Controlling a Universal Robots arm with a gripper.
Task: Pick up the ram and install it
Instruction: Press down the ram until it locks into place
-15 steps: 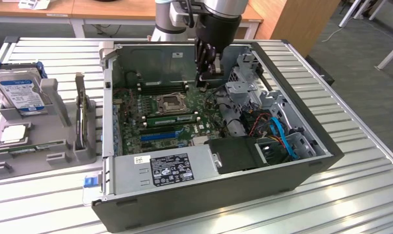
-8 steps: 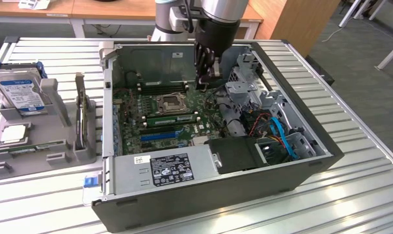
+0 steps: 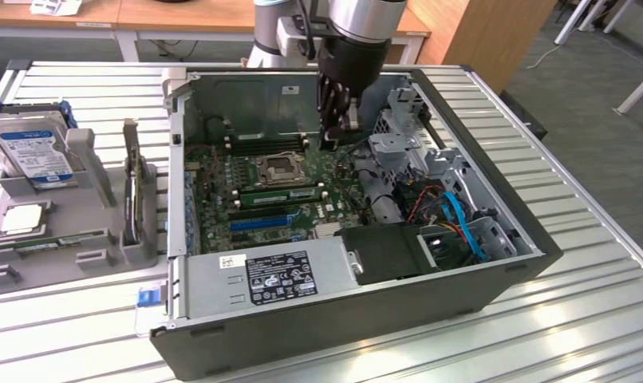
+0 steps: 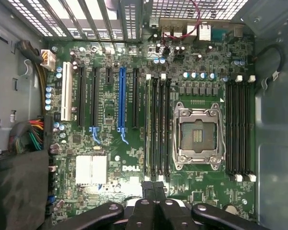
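Note:
A long green ram stick stands on edge in a black slot of the motherboard, just beside the empty processor socket. In the wrist view the ram shows edge-on as a thin greenish line in the slot furthest from the socket. My gripper hangs inside the open computer case, over the far part of the board, apart from the stick. Its black fingers are pressed together with nothing between them.
The grey case wall rings the board, with a power supply and drive cage inside. On the exterior view's left, a grey fixture holds a blue-labelled hard drive, a square chip and an upright card.

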